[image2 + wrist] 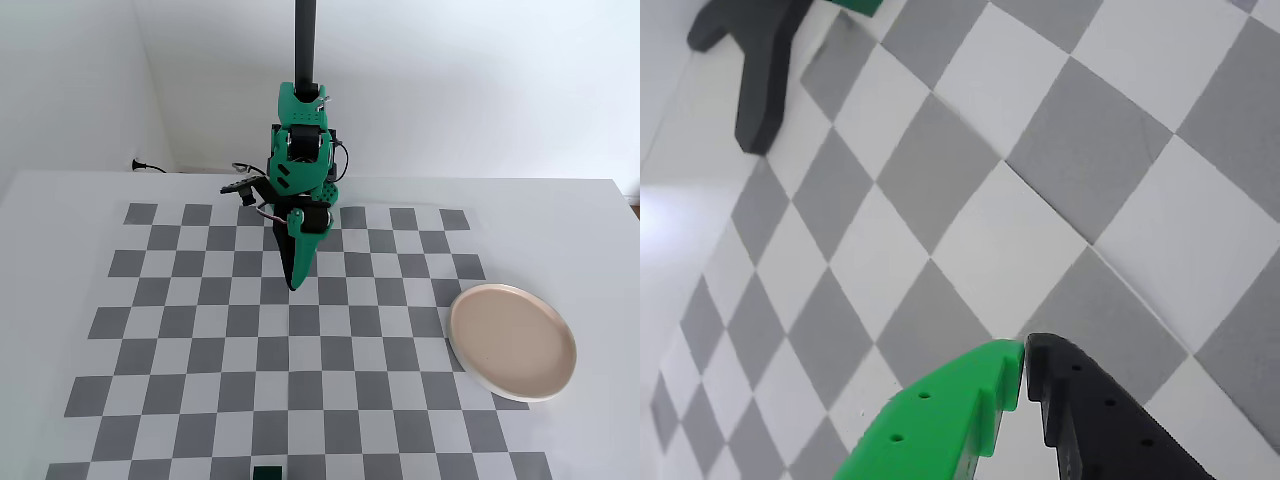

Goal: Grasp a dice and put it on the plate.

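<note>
The dice [267,472] is a small dark green cube at the near edge of the checkerboard, left of centre in the fixed view. It shows partly at the top edge of the wrist view. The pale pink-beige plate [512,341] lies at the right side of the board. My gripper [293,286] hangs near the far middle of the board, pointing down, far from both the dice and the plate. In the wrist view my gripper [1025,352] has its green and black fingertips touching, with nothing between them.
The grey-and-white checkerboard mat [200,340] covers the white table. A black pole [305,40] rises behind the arm. A black bracket [752,60] shows at the top left of the wrist view. A cable [150,167] lies at the back left.
</note>
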Action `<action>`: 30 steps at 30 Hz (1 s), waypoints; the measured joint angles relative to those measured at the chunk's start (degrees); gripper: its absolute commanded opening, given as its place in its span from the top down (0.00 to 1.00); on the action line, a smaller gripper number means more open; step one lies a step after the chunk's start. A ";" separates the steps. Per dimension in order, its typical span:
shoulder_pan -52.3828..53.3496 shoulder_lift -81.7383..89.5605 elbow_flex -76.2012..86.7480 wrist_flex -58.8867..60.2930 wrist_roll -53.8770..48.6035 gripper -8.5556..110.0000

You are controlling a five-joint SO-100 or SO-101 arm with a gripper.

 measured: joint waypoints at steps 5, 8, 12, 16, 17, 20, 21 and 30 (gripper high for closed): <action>0.00 0.00 0.00 1.85 -10.72 0.96; 0.00 0.00 0.00 1.85 -16.17 0.96; -1.32 0.00 0.00 2.72 -24.52 0.96; -2.72 0.00 0.00 3.25 -34.28 0.95; -2.81 0.00 0.00 3.25 -35.77 0.92; -2.90 0.00 0.00 1.67 -40.78 0.87; -2.90 0.00 0.00 0.62 -42.28 0.87; -2.29 0.00 0.00 -7.21 -47.55 0.85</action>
